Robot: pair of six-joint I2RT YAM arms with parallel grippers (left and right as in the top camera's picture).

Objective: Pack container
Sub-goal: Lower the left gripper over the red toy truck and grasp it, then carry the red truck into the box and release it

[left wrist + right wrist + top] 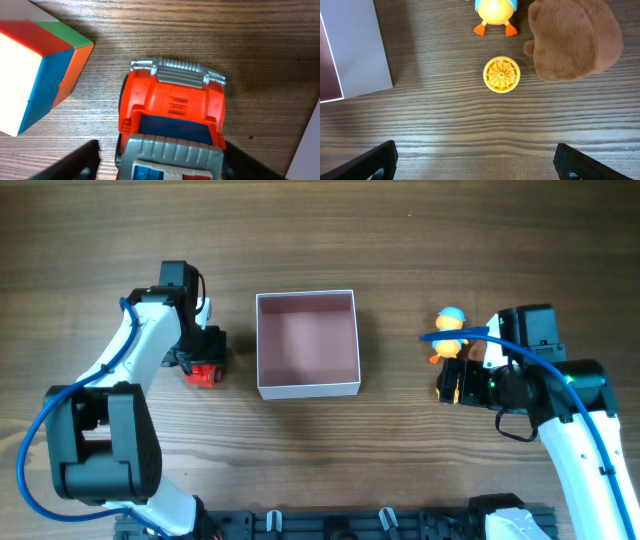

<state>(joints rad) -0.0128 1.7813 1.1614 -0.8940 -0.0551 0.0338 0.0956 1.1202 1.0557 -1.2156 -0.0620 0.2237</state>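
The container (306, 340) is a square white-walled box with a dusty-pink inside, standing mid-table with nothing in it. My left gripper (203, 362) is open and straddles a red and grey toy truck (172, 107) to the left of the box. In the left wrist view the fingers (161, 147) flank the truck's rear, with a gap on the left side. My right gripper (455, 380) is open and holds nothing (475, 147), right of the box. Just beyond it lie a small yellow disc (502, 75), a yellow duck toy (495, 12) and a brown plush (575, 40).
A multicoloured puzzle cube (35, 65) sits on the table just beyond the truck, to its left. The box's white wall shows at the right edge of the left wrist view (311, 150) and at the left of the right wrist view (357, 50).
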